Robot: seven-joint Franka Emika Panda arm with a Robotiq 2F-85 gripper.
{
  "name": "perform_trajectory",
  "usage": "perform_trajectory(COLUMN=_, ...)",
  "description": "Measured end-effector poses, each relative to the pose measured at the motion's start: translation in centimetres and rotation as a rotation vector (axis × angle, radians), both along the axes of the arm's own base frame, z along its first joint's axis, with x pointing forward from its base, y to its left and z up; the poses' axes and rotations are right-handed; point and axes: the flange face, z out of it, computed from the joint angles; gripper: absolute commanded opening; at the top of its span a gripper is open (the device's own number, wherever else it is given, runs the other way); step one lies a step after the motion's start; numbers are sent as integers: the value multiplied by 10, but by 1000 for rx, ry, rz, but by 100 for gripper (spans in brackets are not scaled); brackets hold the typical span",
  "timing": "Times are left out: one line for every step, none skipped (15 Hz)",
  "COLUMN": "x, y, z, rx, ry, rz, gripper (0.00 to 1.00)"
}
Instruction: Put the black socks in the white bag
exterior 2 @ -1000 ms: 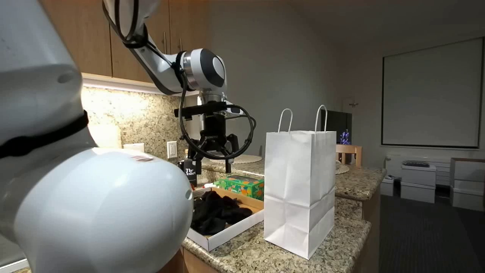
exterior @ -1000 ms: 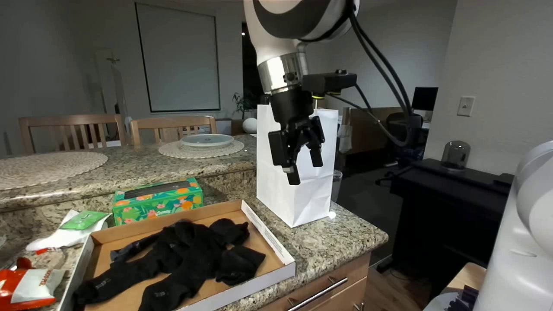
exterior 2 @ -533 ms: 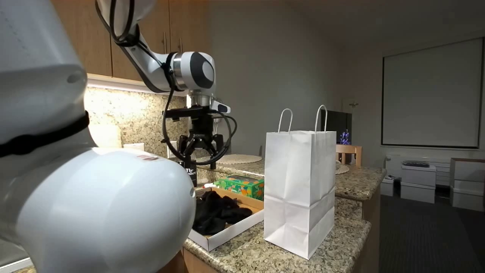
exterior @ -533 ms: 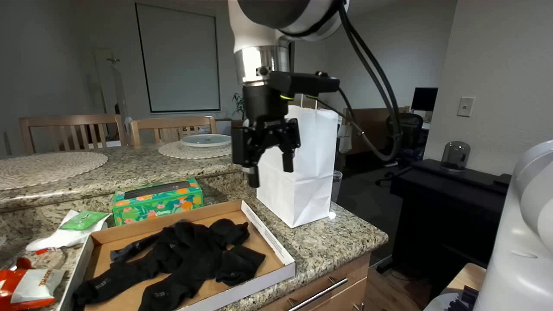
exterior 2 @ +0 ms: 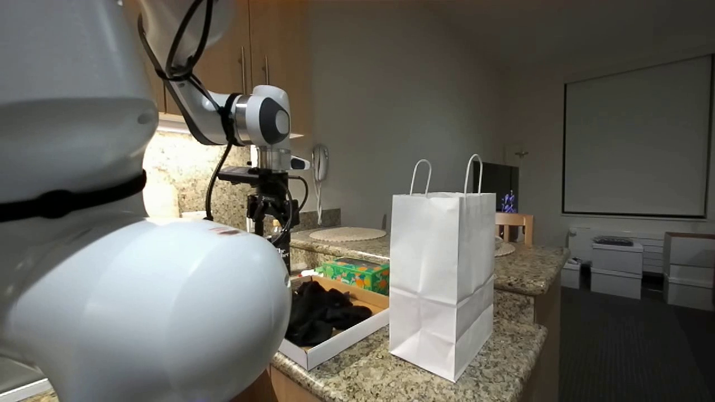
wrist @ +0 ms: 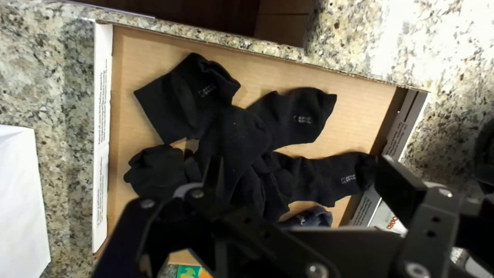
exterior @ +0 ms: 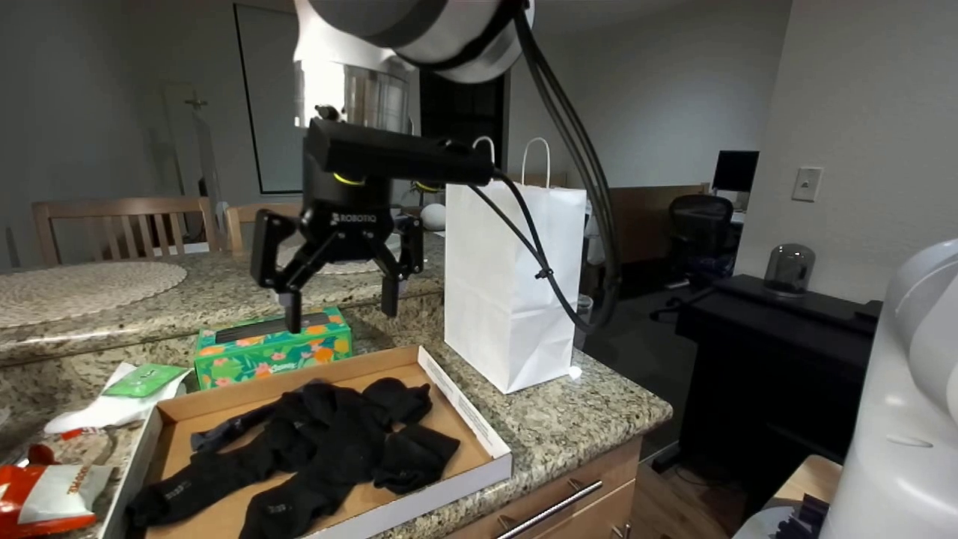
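Note:
Several black socks lie in a loose overlapping heap in a shallow cardboard tray. They show in both exterior views and spread out in the wrist view. The white paper bag stands upright on the counter beside the tray, with two handles up; it also shows in an exterior view and at the left edge of the wrist view. My gripper is open and empty, above the tray's back edge and apart from the socks. Its fingers partly cover the socks in the wrist view.
A green floral tissue box stands behind the tray. A red and white snack packet and a green packet lie beside it. A raised granite ledge with placemats runs behind. The counter's front edge is close to the tray.
My gripper has moved away from in front of the white bag to over the tray and has turned. The socks, tray and bag have not moved.

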Motion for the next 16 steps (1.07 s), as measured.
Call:
perform_trajectory(x=1, y=-2, z=1, rx=2, ry=-2, rz=-2, gripper=100)
perform_trajectory(x=1, y=-2, z=1, rx=2, ry=-2, rz=-3, gripper=100)
perform_trajectory(x=2, y=-2, z=1, rx=3, ry=-4, rz=-4, gripper=100)
perform_trajectory(x=3, y=-2, z=0, rx=2, ry=-3, rz=-3, gripper=100)
perform_trajectory(x=7, y=-2, z=-3, rx=5, ry=-9, rz=-6, gripper=100)
perform_trajectory(x=13, y=-3, z=-7, rx=8, ry=-21, rz=-11, gripper=100)
perform_trajectory(x=21, y=-5, z=-12, rx=6, ry=-39, rz=-21, gripper=100)
perform_trajectory(x=32, y=-9, z=-18, rx=4, ry=-54, rz=-30, gripper=100)
perform_trajectory(x=43, y=-13, z=-25, rx=2, ry=-62, rz=-37, gripper=100)
perform_trajectory(x=55, y=-17, z=-32, rx=2, ry=-64, rz=-45, gripper=100)
perform_trajectory(x=67, y=-20, z=-39, rx=1, ry=-53, rz=-51, gripper=100)
perform_trajectory(x=79, y=-21, z=-47, rx=3, ry=-37, rz=-55, gripper=100)
perform_trajectory(x=89, y=-22, z=-56, rx=1, ry=-22, rz=-57, gripper=100)
perform_trajectory(x=100, y=-21, z=-67, rx=-3, ry=-5, rz=-56, gripper=100)
perform_trajectory(x=110, y=-20, z=-79, rx=-4, ry=13, rz=-47, gripper=100)
perform_trajectory(x=120, y=-17, z=-90, rx=-5, ry=28, rz=-38, gripper=100)
